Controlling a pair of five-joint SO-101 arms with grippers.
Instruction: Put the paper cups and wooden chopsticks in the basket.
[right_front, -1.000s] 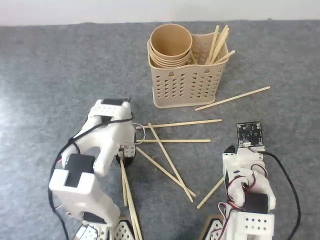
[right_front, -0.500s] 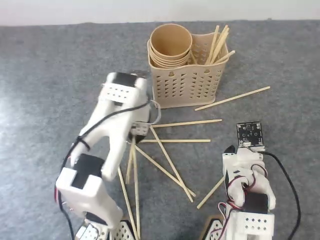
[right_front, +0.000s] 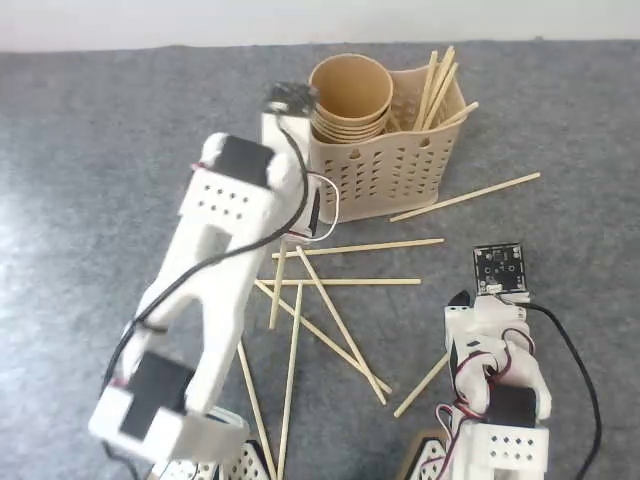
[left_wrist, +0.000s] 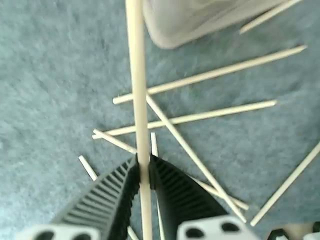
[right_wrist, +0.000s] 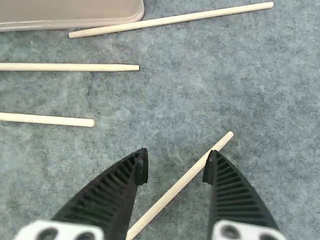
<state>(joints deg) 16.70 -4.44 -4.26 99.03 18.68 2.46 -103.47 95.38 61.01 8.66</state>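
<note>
A beige slotted basket (right_front: 385, 175) at the back holds a stack of paper cups (right_front: 350, 90) and several upright wooden chopsticks (right_front: 440, 85). My left arm (right_front: 235, 210) stretches up to the basket's left side. Its gripper (left_wrist: 142, 170) is shut on one chopstick (left_wrist: 137, 75), which runs lengthwise through the jaws above the carpet. Several loose chopsticks (right_front: 345, 282) lie crossed in front of the basket. My right gripper (right_wrist: 175, 167) hangs open low over the carpet, its fingers either side of a slanted chopstick (right_wrist: 180, 187) without gripping it.
The floor is grey carpet. One chopstick (right_front: 465, 197) lies to the right of the basket, another (right_front: 420, 385) beside the right arm (right_front: 495, 340). More chopsticks (right_front: 290, 380) lie near the left arm's base. The basket's bottom edge shows ahead and to the left of the right gripper.
The left arm rose and swung from the carpet toward the basket's left side, carrying a chopstick. The basket shifted slightly to the right. The right arm stayed still.
</note>
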